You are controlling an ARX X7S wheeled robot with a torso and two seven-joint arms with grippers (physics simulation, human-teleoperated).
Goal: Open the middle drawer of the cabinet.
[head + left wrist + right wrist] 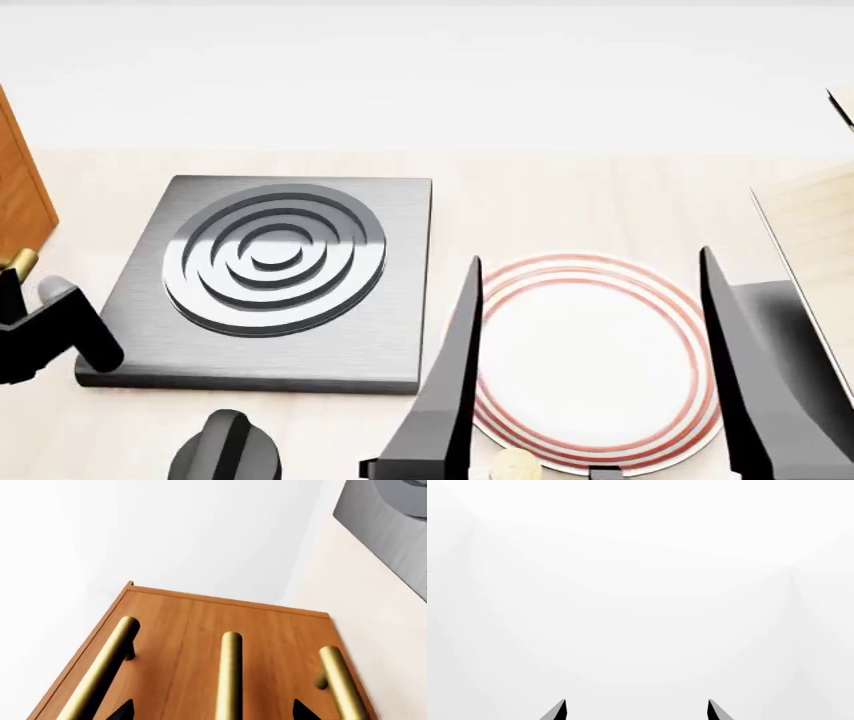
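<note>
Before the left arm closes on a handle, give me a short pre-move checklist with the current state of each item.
1. Cabinet in the left wrist view: ok, its front fills the lower frame.
2. Middle handle between the left gripper fingertips: ok, the bar runs between the two dark tips.
3. Left gripper open: ok, the tips stand apart, one on each side of the bar.
4. Tips clear of the neighbouring handles: cannot tell, depth is unclear.
5. Middle drawer closed: cannot tell, no seams between fronts are visible.
6. Right gripper out of the way: ok, open above the red-ringed plate, away from the cabinet.
</note>
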